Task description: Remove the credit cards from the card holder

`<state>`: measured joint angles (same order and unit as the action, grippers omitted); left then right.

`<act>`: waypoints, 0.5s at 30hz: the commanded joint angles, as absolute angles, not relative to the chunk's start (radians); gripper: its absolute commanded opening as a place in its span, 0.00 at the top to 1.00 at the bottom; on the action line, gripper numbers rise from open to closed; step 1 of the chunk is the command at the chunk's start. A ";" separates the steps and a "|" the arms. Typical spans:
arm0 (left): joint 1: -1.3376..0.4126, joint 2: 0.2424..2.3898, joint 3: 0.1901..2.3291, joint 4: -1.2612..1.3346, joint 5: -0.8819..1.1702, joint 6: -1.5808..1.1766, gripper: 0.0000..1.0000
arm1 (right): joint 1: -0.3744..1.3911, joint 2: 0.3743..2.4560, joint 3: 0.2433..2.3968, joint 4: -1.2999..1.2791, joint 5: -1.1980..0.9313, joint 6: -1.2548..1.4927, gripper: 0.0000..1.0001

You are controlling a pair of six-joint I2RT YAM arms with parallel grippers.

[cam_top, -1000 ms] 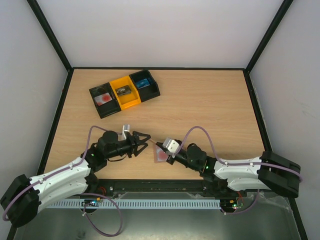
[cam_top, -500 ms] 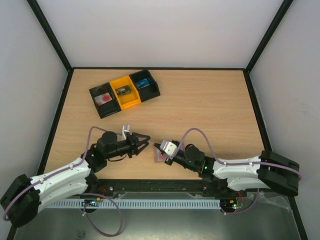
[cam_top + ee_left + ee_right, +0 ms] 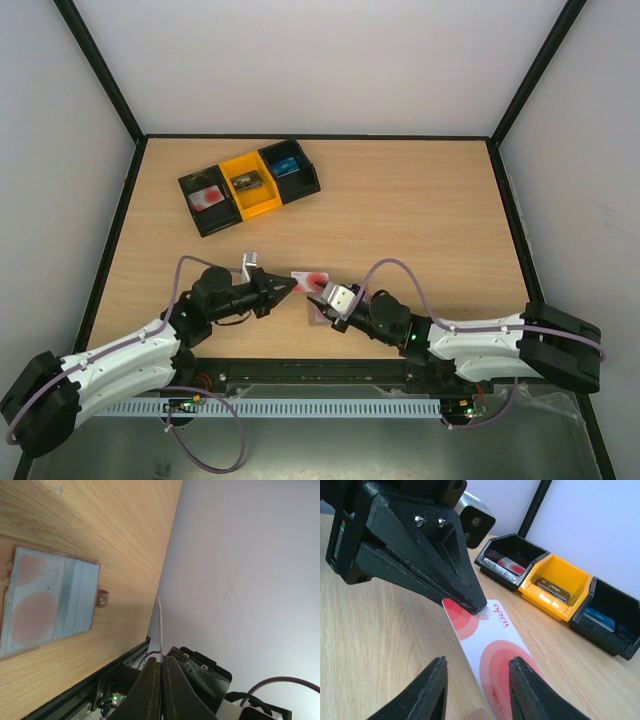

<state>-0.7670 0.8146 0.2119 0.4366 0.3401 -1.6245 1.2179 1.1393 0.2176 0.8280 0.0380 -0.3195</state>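
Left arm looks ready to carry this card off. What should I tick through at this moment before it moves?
1. Left gripper shut on the card: ok, its tips pinch the card's end.
2. Right gripper has let go: ok, jaws apart, one finger on each side of the card.
3. Card out of the card holder: ok by the left wrist view, where the holder lies flat on the table, apart from the card.
4. Holder emptied: not ok, a second card shows behind its window.
5. Holder secured for that pull: not ok, neither gripper holds it.
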 commanded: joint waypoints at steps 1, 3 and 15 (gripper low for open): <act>-0.759 0.793 0.205 0.472 0.335 -1.532 0.97 | 1.224 1.081 0.199 0.783 0.064 -0.215 0.61; -0.755 0.788 0.207 0.469 0.331 -1.485 0.97 | 1.224 1.045 0.199 0.748 0.084 -0.142 0.55; -0.734 0.765 0.377 0.135 0.210 -1.072 0.97 | 1.224 0.704 0.154 0.514 0.245 0.361 0.02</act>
<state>-0.7490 0.7773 0.2905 0.2646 0.2638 -1.2739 1.2179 0.7895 0.1867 0.6056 0.1604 0.1444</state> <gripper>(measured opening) 0.030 0.969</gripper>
